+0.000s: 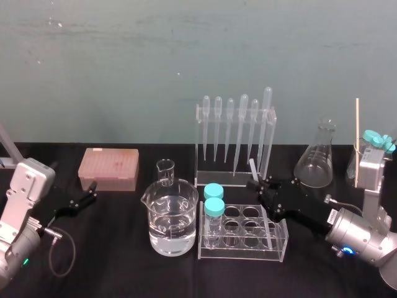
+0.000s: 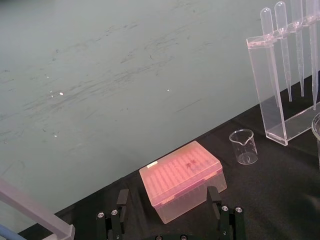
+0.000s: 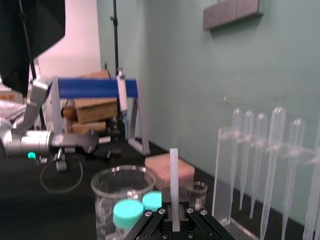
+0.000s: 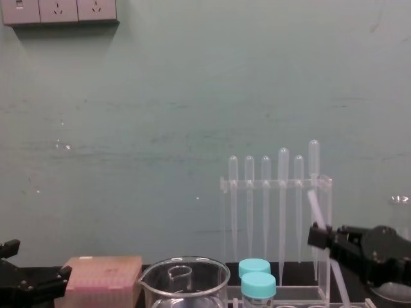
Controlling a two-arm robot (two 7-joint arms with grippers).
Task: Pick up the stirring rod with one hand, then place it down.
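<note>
Stirring rod [image 3: 173, 175], straight, translucent white; clamped in black right gripper [image 1: 256, 184]

Black table [image 1: 124, 273]: beaker [image 1: 173, 217], tube rack [image 1: 248, 234], flask [image 1: 316, 162], pink box [image 1: 108, 169]

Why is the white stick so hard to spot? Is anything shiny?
Head view: the stirring rod, held in the right claw, fades into the clear pipette rack behind it; light glints on the beaker; the left claw sits at left. Chest view: rod overlaps the rack too. Right wrist view: it stands out against the pink box.
</note>
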